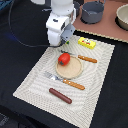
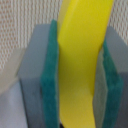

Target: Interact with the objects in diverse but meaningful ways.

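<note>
Hovering over the placemat's (image 1: 30, 85) far edge in the exterior view, the gripper (image 1: 64, 44) hangs beyond the plate (image 1: 75, 70) holding the red fruit (image 1: 64, 59); yellow box (image 1: 86, 42) and sausage (image 1: 60, 95) lie apart. Wrist view: green pads (image 2: 51, 75) clamp the banana (image 2: 80, 60) tightly.

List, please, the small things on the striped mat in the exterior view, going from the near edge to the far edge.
Brown sausage → fork → red round fruit on the plate → yellow box. The knife overlaps the fruit's depth, so I leave it out.
</note>
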